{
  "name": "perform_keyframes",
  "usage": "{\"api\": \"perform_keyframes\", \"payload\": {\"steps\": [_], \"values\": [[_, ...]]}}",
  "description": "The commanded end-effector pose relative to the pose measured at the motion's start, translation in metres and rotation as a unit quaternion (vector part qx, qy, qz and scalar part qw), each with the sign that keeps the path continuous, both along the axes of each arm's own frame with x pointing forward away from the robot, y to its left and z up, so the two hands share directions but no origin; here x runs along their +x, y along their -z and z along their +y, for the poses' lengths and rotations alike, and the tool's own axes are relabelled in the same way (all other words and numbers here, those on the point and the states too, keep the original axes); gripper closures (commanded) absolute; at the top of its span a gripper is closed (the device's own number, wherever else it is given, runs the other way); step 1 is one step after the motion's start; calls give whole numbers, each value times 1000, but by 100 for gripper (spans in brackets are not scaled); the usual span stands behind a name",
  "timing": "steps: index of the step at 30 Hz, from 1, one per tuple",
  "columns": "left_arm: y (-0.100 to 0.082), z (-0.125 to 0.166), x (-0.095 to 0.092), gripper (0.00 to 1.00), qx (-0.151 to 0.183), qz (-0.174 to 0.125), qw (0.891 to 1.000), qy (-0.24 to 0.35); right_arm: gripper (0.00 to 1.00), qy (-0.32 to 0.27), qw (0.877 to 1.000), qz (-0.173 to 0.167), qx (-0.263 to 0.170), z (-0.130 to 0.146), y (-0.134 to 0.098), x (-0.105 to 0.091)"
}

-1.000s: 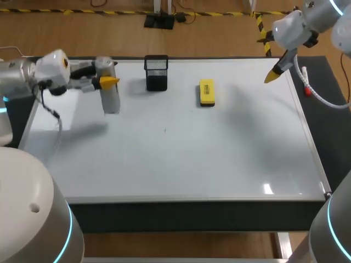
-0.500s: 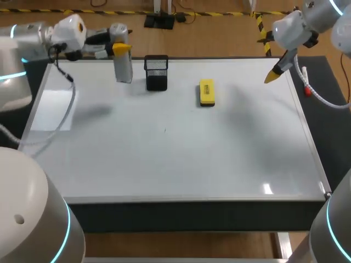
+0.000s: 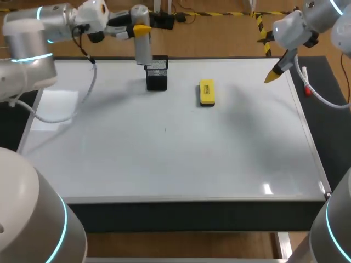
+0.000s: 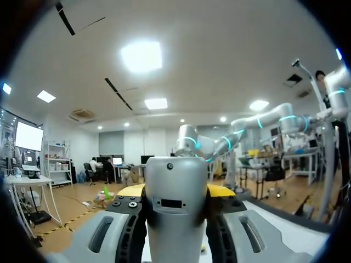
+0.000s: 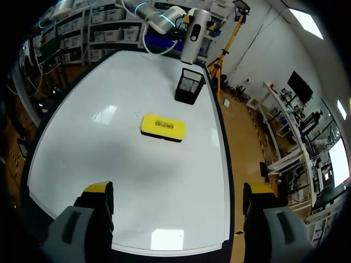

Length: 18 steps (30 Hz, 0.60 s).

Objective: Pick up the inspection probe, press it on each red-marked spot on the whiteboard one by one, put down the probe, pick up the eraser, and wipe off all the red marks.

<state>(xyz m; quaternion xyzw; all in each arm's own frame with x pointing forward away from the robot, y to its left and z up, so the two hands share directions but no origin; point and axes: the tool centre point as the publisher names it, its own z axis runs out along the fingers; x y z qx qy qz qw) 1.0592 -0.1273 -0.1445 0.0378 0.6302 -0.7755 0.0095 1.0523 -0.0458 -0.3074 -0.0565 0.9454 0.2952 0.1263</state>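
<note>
My left gripper (image 3: 141, 30) is shut on the grey cylindrical inspection probe (image 3: 143, 48), which hangs upright just left of the black mesh holder (image 3: 157, 74) at the back of the whiteboard (image 3: 164, 159). In the left wrist view the probe (image 4: 176, 203) fills the gap between the fingers. The yellow eraser (image 3: 207, 92) lies flat to the right of the holder. My right gripper (image 3: 272, 74) hovers open above the board's back right corner. From the right wrist view the eraser (image 5: 163, 127), holder (image 5: 188, 86) and probe (image 5: 194, 35) lie ahead of that open gripper (image 5: 178, 192). I see no red marks.
A tiny dark speck (image 3: 164, 130) sits near the board's middle. The board's raised frame (image 3: 312, 148) runs along its right side. A white cable (image 3: 323, 101) hangs off my right arm beside that edge.
My left arm has carried the probe from the board's left side toward the back and right, ending just left of the black holder. The right arm has not moved.
</note>
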Motion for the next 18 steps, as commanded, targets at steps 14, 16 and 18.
{"api": "perform_keyframes", "payload": {"steps": [14, 16, 18], "values": [[23, -25, 23, 100, -27, -5, 1000, 10, 0, 0, 1000, 1, -3, 0, -1, 0], [25, -25, 25, 100, -28, -6, 1000, 10, 0, 0, 1000, 1, -3, 0, -1, 0], [28, -25, 26, 100, -28, -7, 1000, 8, 0, 0, 1000, 1, -3, 0, -1, 0]]}}
